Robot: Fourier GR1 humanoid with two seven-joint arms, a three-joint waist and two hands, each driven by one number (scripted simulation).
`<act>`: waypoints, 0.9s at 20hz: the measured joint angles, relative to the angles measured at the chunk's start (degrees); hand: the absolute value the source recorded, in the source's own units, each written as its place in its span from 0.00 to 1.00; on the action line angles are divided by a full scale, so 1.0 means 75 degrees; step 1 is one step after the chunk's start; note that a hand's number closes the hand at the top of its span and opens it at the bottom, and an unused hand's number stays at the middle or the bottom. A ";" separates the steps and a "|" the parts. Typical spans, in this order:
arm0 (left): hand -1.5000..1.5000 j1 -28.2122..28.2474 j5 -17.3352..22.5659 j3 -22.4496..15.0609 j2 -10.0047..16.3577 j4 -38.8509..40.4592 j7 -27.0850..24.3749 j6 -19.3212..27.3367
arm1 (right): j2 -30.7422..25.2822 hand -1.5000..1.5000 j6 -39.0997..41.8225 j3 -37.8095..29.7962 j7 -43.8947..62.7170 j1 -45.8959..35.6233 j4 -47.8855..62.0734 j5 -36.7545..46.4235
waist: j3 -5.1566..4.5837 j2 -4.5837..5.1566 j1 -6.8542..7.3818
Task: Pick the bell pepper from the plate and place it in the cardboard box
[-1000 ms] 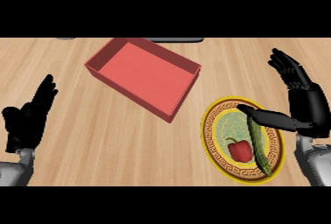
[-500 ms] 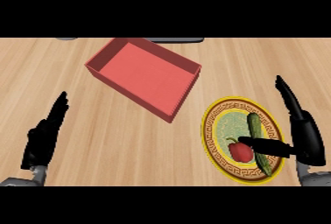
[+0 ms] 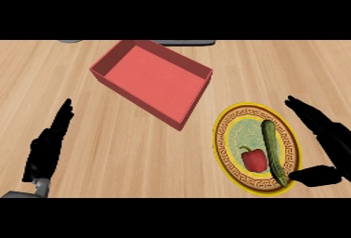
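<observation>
Step in hand: approach to the pick; nothing is grasped yet. The bell pepper (image 3: 254, 159) lies on the plate (image 3: 221, 135), in its lower half, just beside a cucumber (image 3: 273, 151) that lies along the plate's right side.

The right hand (image 3: 332, 144) stands at the plate's right edge. Its fingers (image 3: 310, 115) are straight and spread wide from the thumb (image 3: 315, 176). The thumb tip sits at the plate's lower right rim, close to the cucumber's lower end; contact cannot be confirmed. The hand holds nothing.

The red box (image 3: 154, 76) stands on the worktop (image 3: 137, 153), up and to the left of the plate, open at the top.

The left hand (image 3: 45, 148) rests far left of the plate, fingers straight and together, holding nothing.

Judgement: the next move calls for reaching leftward past the cucumber and closing round the pepper alone.
</observation>
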 measured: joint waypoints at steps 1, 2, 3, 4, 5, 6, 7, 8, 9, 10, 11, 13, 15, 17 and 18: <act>0.50 0.0009 -0.0025 -0.0004 -0.0012 -0.0011 0.0023 0.0020 | -0.0146 0.00 0.0280 0.0147 0.0368 0.0004 -0.0202 0.0103 | 0.0002 0.0000 0.0005; 0.50 0.0003 -0.0007 0.0011 -0.0014 0.0006 0.0031 -0.0015 | -0.0269 0.00 0.0595 0.0283 0.0737 -0.0056 -0.0384 0.0163 | 0.0003 0.0004 0.0020; 0.50 -0.0059 -0.0007 0.0042 -0.0034 0.0112 0.0015 -0.0036 | -0.0339 0.00 0.0839 0.0428 0.1078 -0.0032 -0.0618 0.0234 | 0.0005 0.0008 0.0005; 0.50 -0.0092 0.0012 0.0097 -0.0030 0.0196 -0.0024 -0.0083 | -0.0387 0.00 0.1110 0.0544 0.1451 -0.0054 -0.0844 0.0256 | 0.0008 0.0012 0.0004; 0.50 -0.0134 -0.0021 0.0089 -0.0057 0.0192 0.0015 -0.0082 | -0.0402 0.00 0.1373 0.0653 0.1804 -0.0100 -0.1027 0.0272 | 0.0012 0.0015 0.0013; 0.50 -0.0105 -0.0053 0.0060 -0.0075 0.0096 0.0064 -0.0095 | -0.0297 0.00 0.1543 0.0812 0.2151 -0.0156 -0.1138 0.0367 | 0.0015 0.0017 0.0033; 0.50 -0.0130 -0.0144 -0.0002 -0.0135 -0.0001 0.0173 -0.0029 | -0.0184 0.00 0.1749 0.0958 0.2551 -0.0279 -0.1287 0.0438 | 0.0020 0.0019 0.0048; 0.50 -0.0146 -0.0148 0.0057 -0.0170 0.0131 0.0070 -0.0077 | -0.0075 0.00 0.1927 0.1040 0.2888 -0.0347 -0.1411 0.0496 | 0.0022 0.0023 0.0049; 0.50 -0.0077 -0.0170 0.0082 -0.0173 0.0095 0.0048 -0.0120 | 0.0042 0.00 0.2080 0.1109 0.3183 -0.0397 -0.1490 0.0581 | 0.0024 0.0024 0.0056; 0.50 -0.0031 -0.0220 0.0087 -0.0191 0.0003 0.0089 -0.0134 | 0.0203 0.00 0.2195 0.1181 0.3422 -0.0448 -0.1498 0.0692 | 0.0026 0.0025 0.0063; 0.50 -0.0094 -0.0230 0.0145 -0.0224 0.0080 0.0081 -0.0173 | 0.0382 0.00 0.2251 0.1306 0.3634 -0.0481 -0.1466 0.0871 | 0.0028 0.0027 0.0062; 0.50 -0.0054 -0.0347 0.0185 -0.0377 0.0197 -0.0052 -0.0181 | 0.0640 0.00 0.2373 0.1391 0.3987 -0.0397 -0.1639 0.1146 | 0.0032 0.0029 0.0051; 0.50 -0.0047 -0.0426 0.0284 -0.0435 0.0151 -0.0032 -0.0281 | 0.0909 0.00 0.2487 0.1396 0.4111 -0.0360 -0.1592 0.1425 | 0.0035 0.0031 0.0051; 0.50 -0.0092 -0.0557 0.0303 -0.0525 0.0034 0.0163 -0.0290 | 0.1170 0.00 0.2547 0.1472 0.4254 -0.0319 -0.1520 0.1746 | 0.0036 0.0030 0.0051; 0.50 -0.0070 -0.0527 0.0393 -0.0512 0.0024 0.0176 -0.0390 | 0.1271 0.00 0.2592 0.1437 0.4247 -0.0330 -0.1386 0.1844 | 0.0037 0.0031 0.0054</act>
